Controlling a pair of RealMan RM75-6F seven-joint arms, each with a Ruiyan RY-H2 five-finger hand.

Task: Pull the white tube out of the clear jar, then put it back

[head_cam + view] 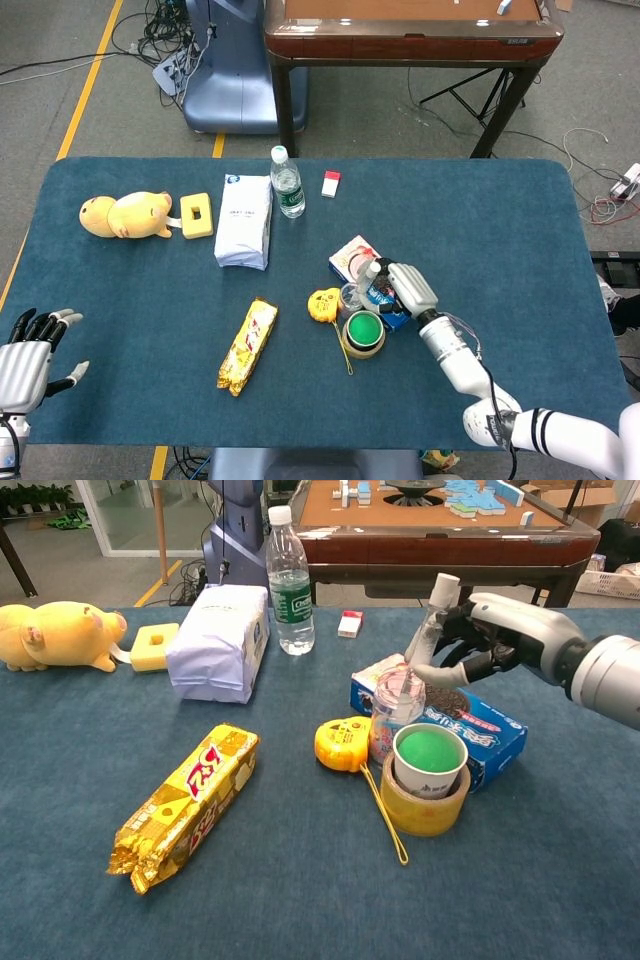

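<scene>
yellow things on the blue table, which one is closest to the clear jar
The round yellow tape measure, right beside the clear jar; the yellow snack pack lies farther left, the yellow plush toy farthest.

Silver-white hand (500, 630), black fingers; white forearm.

The white tube (425, 630) is slender and translucent with a white cap at its top. It leans to the right, its lower end inside the clear jar (396, 708). The small jar stands upright, open-mouthed, near the middle of the table, toward its near edge.
</scene>
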